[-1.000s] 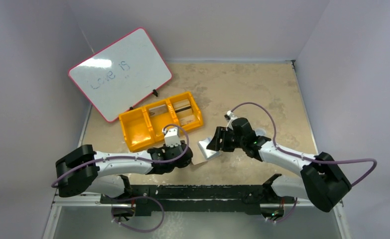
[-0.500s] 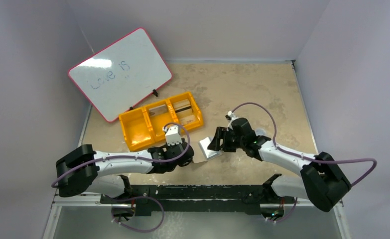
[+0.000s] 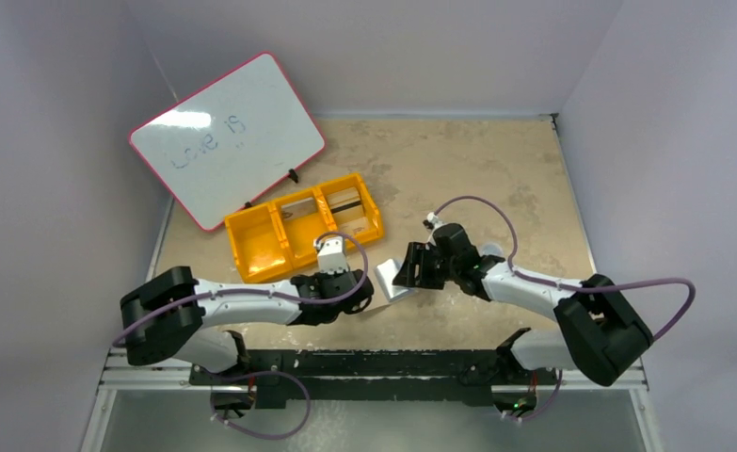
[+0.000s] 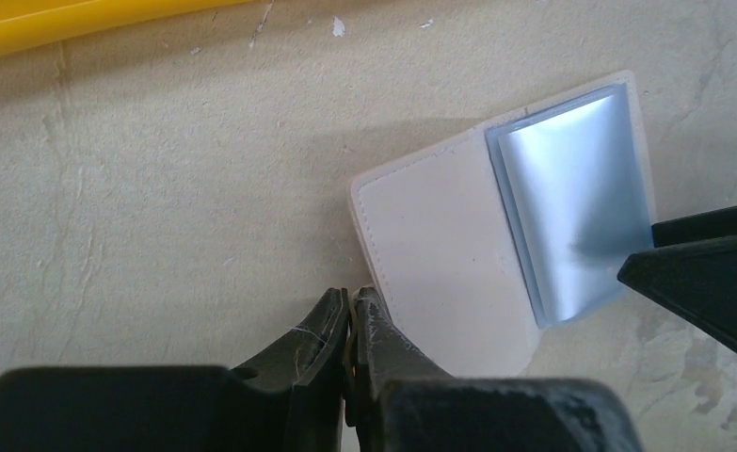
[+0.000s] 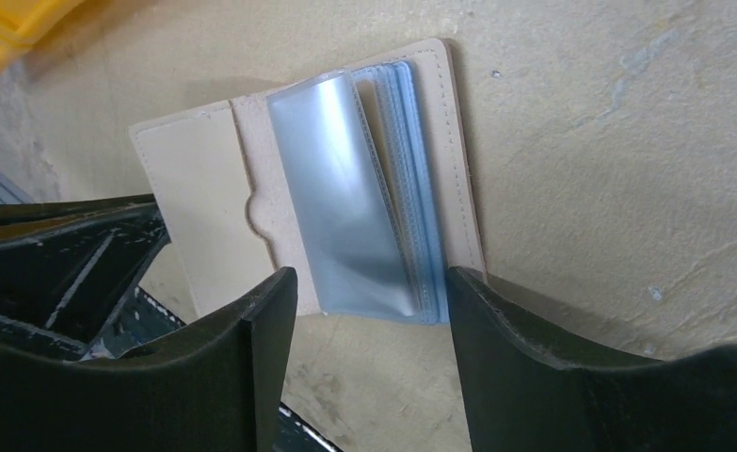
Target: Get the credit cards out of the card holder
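The card holder (image 4: 440,245) lies open on the table between both arms. It has a tan panel on one side and a fan of light-blue sleeves (image 5: 345,198) on the other. My left gripper (image 4: 353,299) is shut at the tan panel's near corner, and a thin tan edge shows pinched between its fingertips. My right gripper (image 5: 372,282) is open, its two fingers straddling the near end of the blue sleeves without touching them. In the top view the holder (image 3: 394,282) sits between the left gripper (image 3: 369,299) and the right gripper (image 3: 404,273). The credit cards are hidden inside the holder.
A yellow three-compartment bin (image 3: 303,235) stands just behind the left arm, its edge showing in the left wrist view (image 4: 82,24). A pink-rimmed whiteboard (image 3: 225,137) leans at the back left. The black frame rail (image 3: 374,363) runs along the near edge.
My left gripper has reached right to the holder's tan corner and shut there. The right arm shifted slightly left and its jaws stay open over the sleeves.
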